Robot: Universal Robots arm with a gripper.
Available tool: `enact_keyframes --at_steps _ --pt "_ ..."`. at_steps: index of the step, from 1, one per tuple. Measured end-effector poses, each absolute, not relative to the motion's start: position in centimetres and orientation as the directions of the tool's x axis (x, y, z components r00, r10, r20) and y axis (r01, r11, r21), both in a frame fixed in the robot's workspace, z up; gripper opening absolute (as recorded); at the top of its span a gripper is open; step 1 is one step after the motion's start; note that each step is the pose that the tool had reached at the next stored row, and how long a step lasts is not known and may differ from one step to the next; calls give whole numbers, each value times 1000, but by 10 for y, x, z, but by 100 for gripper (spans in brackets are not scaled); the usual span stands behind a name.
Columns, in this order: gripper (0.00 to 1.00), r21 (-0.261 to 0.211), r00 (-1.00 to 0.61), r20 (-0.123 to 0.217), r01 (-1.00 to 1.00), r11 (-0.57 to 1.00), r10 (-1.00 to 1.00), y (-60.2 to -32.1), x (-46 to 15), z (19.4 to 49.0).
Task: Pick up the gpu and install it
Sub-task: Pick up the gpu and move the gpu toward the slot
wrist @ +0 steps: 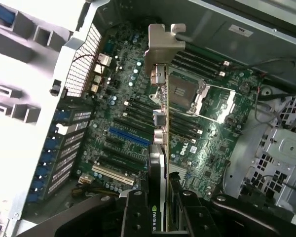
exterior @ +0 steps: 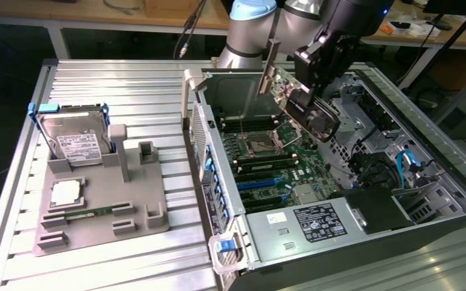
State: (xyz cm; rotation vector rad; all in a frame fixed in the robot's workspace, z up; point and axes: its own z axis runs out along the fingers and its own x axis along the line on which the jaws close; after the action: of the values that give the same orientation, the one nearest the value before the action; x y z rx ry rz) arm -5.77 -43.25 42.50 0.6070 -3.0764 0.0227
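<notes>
The gripper [wrist: 159,203] clamps the gpu [exterior: 288,96] over the motherboard [exterior: 269,154], upper centre of the exterior view; unseated, needing slot alignment.

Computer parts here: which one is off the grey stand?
The gpu, gripped by the pincer above the open case; the hard drive and memory stick rest on the stand.

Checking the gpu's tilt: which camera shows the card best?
The exterior view: the gpu, held by the gripper, hangs tilted above the open case, its face and bracket visible. The wrist view shows it edge-on over the motherboard.
</notes>
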Motion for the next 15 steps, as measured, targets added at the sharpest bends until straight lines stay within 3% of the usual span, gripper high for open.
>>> enact_keyframes --at_steps 15 --pt "27 -5 -810 22 -587 810 -586 -433 -57 422"
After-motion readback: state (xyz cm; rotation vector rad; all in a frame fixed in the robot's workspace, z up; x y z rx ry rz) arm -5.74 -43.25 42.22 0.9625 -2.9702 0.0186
